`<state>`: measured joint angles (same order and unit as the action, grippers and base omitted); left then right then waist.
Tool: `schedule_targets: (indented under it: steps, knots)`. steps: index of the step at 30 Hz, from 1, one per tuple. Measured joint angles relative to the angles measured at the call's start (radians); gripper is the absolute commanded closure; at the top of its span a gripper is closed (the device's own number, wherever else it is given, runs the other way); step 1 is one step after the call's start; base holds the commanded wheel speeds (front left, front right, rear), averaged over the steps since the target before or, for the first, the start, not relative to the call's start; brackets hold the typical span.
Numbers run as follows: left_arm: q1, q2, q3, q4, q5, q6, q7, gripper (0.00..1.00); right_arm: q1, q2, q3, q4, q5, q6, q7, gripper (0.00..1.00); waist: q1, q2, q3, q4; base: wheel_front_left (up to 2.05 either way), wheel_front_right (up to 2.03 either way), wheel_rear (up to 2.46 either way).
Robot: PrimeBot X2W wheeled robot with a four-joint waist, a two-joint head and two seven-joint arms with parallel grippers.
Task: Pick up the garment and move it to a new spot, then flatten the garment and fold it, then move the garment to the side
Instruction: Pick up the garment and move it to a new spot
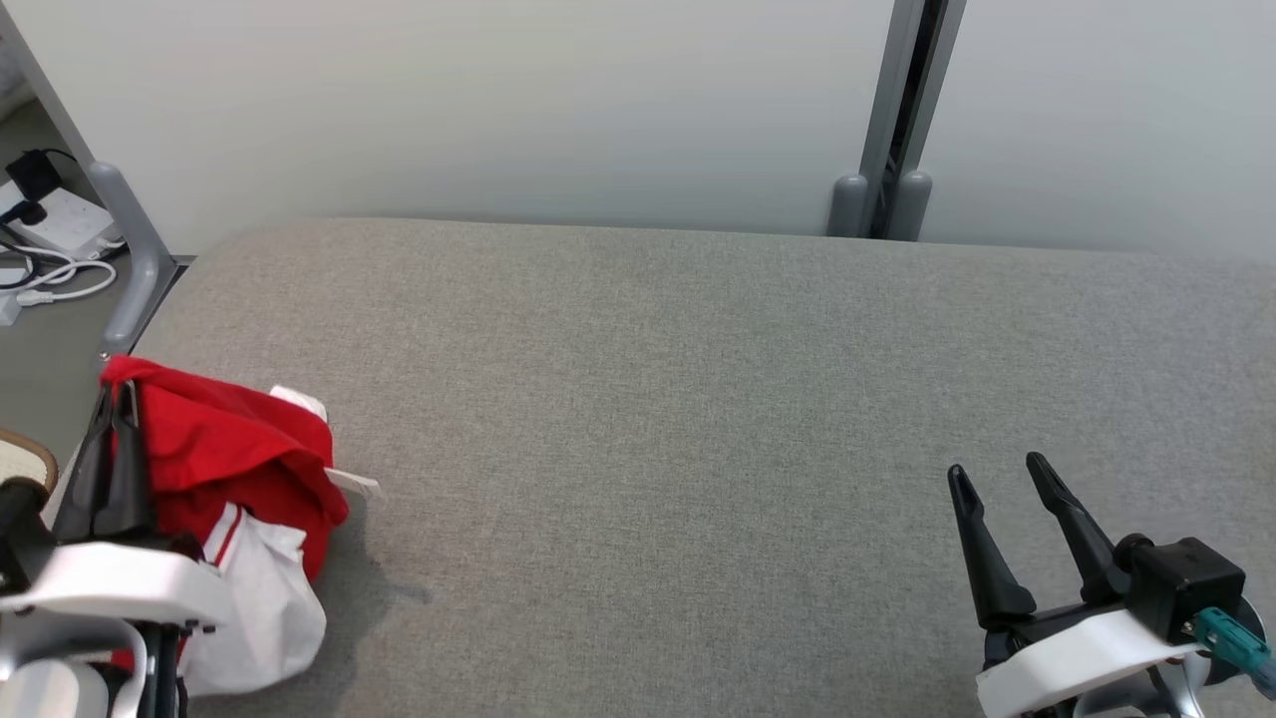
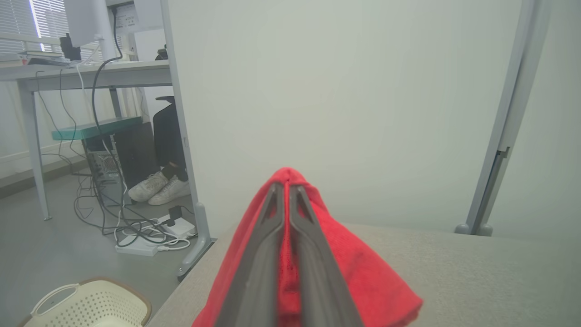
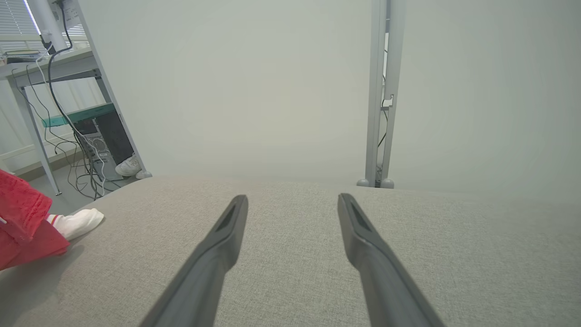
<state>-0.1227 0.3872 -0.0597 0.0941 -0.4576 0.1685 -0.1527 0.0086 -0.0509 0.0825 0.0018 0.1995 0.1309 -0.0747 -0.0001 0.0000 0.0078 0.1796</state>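
The garment (image 1: 234, 469) is a red and white piece of clothing, bunched up at the left end of the grey padded table (image 1: 698, 399). My left gripper (image 1: 118, 399) is shut on a red fold of it, lifting that part while the white part hangs down to the table. In the left wrist view the red garment (image 2: 363, 277) drapes over both closed fingers, with my left gripper (image 2: 286, 187) at its peak. My right gripper (image 1: 992, 474) stands open above the table's right side, with nothing between its fingers. The right wrist view shows my right gripper (image 3: 292, 200) open and the garment (image 3: 22, 227) far left.
A pale wall panel with a grey post (image 1: 897, 120) closes off the table's far edge. Left of the table, the floor holds a power strip with cables (image 1: 55, 224), a cream laundry basket (image 2: 91, 304) and a desk with a computer. A person's white shoes (image 2: 159, 186) rest under that desk.
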Motion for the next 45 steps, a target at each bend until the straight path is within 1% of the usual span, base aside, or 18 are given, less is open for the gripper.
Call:
schedule_targets:
  steps: [5, 9, 12, 15, 20, 26, 34, 40, 41, 42, 45]
  knots:
    - [0.101, 0.001, 0.001, -0.155, 0.002, 0.045, 0.053, 1.0, 0.012, 0.001, -0.007, -0.011, 0.001, 0.0, 0.003, 0.0, 0.0001, 0.0, -0.014, 0.001, 0.0, 0.0, 0.0]
    - [0.136, -0.002, -0.012, -0.228, 0.009, 0.059, 0.075, 1.0, 0.018, 0.001, -0.01, -0.016, 0.001, 0.0, 0.009, 0.0, 0.0001, 0.0, -0.022, -0.006, 0.0, 0.0, 0.0]
    - [0.139, -0.005, -0.034, -0.256, 0.017, 0.059, 0.086, 1.0, 0.017, 0.001, -0.012, -0.024, -0.004, 0.0, 0.014, 0.0, 0.0001, 0.0, -0.023, -0.02, 0.0, 0.0, 0.0]
    - [0.135, -0.024, -0.074, -0.265, 0.021, 0.051, 0.092, 1.0, 0.01, 0.002, -0.01, -0.032, -0.011, 0.0, 0.022, 0.0, 0.0, 0.0, -0.02, -0.043, 0.0, 0.0, 0.0]
    - [0.095, -0.062, -0.127, -0.258, 0.022, 0.03, 0.089, 1.0, -0.007, -0.002, -0.003, -0.043, -0.015, 0.0, 0.032, 0.0, 0.0001, 0.0, -0.014, -0.106, 0.0, 0.0, 0.0]
    - [0.022, -0.098, -0.19, -0.221, 0.021, -0.01, 0.08, 1.0, -0.026, -0.005, -0.007, -0.053, -0.015, 0.0, 0.031, 0.0, 0.0, 0.0, 0.007, -0.219, 0.0, 0.0, 0.0]
    - [-0.113, -0.135, -0.26, -0.117, 0.021, -0.071, 0.082, 1.0, -0.049, -0.002, -0.008, -0.047, -0.006, 0.0, -0.003, 0.0, 0.0001, 0.0, 0.076, -0.394, 0.0, 0.0, 0.0]
    - [-0.2, -0.161, -0.324, 0.023, 0.03, -0.12, 0.105, 1.0, -0.07, -0.001, 0.009, -0.018, 0.029, 0.0, -0.049, 0.0, 0.0001, 0.0, 0.161, -0.501, 0.0, 0.0, 0.0]
    - [-0.211, -0.164, -0.332, 0.055, 0.03, -0.126, 0.11, 1.0, -0.076, 0.0, 0.016, -0.012, 0.036, 0.0, -0.056, 0.0, 0.0001, 0.0, 0.177, -0.516, 0.0, 0.0, 0.0]
    - [-0.224, -0.175, -0.341, 0.105, 0.026, -0.142, 0.107, 1.0, -0.086, 0.0, 0.022, -0.003, 0.045, 0.0, -0.072, 0.0, 0.0001, 0.0, 0.206, -0.542, 0.0, 0.0, 0.0]
    - [-0.253, -0.183, -0.353, 0.183, 0.025, -0.161, 0.099, 1.0, -0.097, 0.0, 0.027, 0.015, 0.055, 0.0, -0.091, 0.0, 0.0, 0.0, 0.25, -0.57, 0.0, 0.0, 0.0]
